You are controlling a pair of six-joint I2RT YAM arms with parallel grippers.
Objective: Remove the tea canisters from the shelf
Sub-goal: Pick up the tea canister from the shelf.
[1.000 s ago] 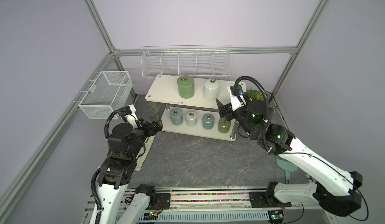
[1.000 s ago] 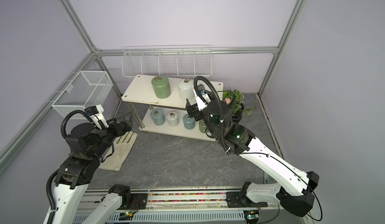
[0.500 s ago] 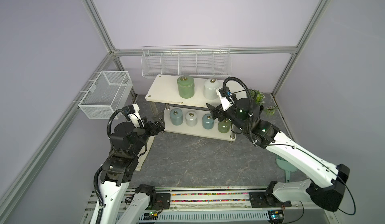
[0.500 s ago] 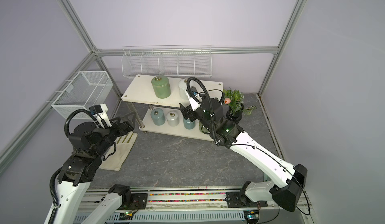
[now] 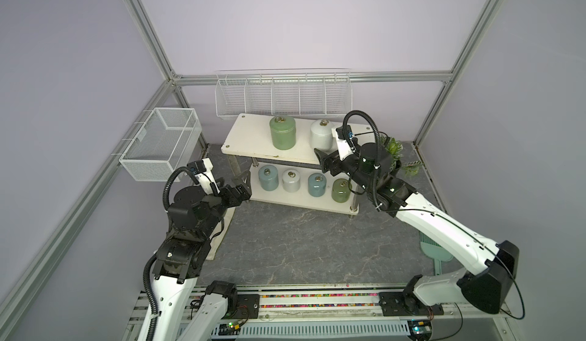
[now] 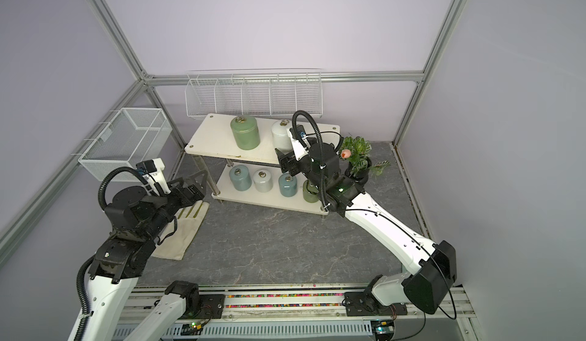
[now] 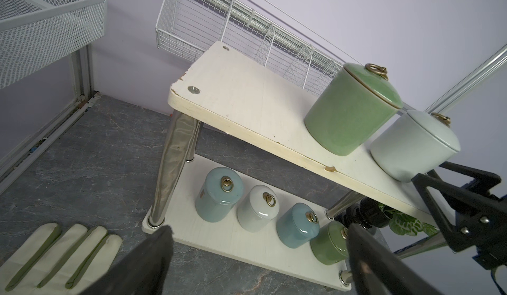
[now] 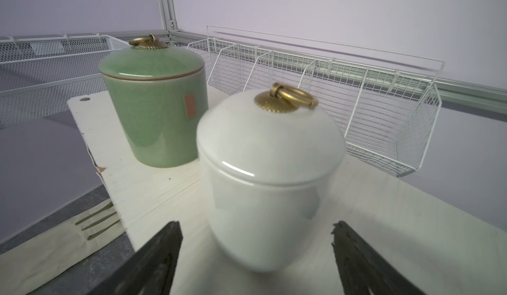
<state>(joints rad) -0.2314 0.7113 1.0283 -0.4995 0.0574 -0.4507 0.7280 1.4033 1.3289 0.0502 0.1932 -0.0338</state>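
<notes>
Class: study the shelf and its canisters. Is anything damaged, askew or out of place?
Yes: the shelf has chips along its top board's front edge and corner. A glove lies on the floor beside it.

walls (image 5: 285, 22): plain lilac, evenly lit | frame (image 5: 142, 25): aluminium posts at corners | bench (image 5: 301, 238): dark grey marbled | divided wire basket (image 5: 282, 98): on rear rail | mesh basket (image 5: 161, 142): on side rail
</notes>
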